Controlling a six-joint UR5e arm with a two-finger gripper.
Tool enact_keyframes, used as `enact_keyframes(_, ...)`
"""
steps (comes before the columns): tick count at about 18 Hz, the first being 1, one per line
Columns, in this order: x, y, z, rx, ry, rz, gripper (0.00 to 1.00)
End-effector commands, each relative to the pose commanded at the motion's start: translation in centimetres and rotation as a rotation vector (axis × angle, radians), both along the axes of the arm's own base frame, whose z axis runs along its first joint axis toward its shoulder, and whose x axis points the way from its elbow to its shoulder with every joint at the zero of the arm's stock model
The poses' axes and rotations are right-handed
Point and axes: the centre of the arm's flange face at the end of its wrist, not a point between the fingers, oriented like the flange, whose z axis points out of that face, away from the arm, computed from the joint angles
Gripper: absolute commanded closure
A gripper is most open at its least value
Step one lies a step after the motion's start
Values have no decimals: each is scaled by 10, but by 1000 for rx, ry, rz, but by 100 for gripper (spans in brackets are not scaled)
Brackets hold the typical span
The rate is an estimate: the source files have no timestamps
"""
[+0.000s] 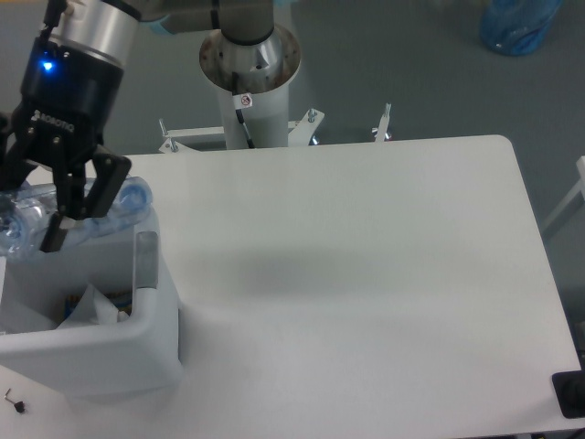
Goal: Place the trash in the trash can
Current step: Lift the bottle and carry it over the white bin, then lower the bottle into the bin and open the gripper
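- A white worktop [366, 274] fills most of the view, with grey floor behind it; its broad middle and right side carry nothing that shows.
- Nearest the camera, at the lower left, stands the trash can [101, 352], a boxy white bin with a thick rim and a grey tab on its right wall.
- Inside the bin, something white and folded pokes up near the front corner; it may be the tissue wad [91, 306], though I cannot be sure.
- Just above the bin's open mouth hangs the claw [32, 215], its dark fingers clamped on the flattened clear bottle [110, 206]. The bottle lies roughly level across the opening, one end jutting right past the fingers, the other reaching the frame's left edge.
- Judging by this, the carry is all but done: the bottle is over the can but not yet let go. What is left is opening the fingers so that it drops in.
- Beyond, the arm's white pedestal [249, 82] rises at the worktop's far edge.
- Farthest off, a blue bag [519, 23] sits on the floor at the top right.
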Motion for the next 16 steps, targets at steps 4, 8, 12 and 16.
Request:
enact_keyframes(4, 5, 2, -1, -1, -9, -5, 40)
enact_keyframes(8, 4, 6, -6, -7, -12, -8, 40)
enact_keyframes(12, 10, 12, -11, -13, -11, -24, 40)
enact_keyframes(16, 12, 20, -16, -19, -12, -35, 40)
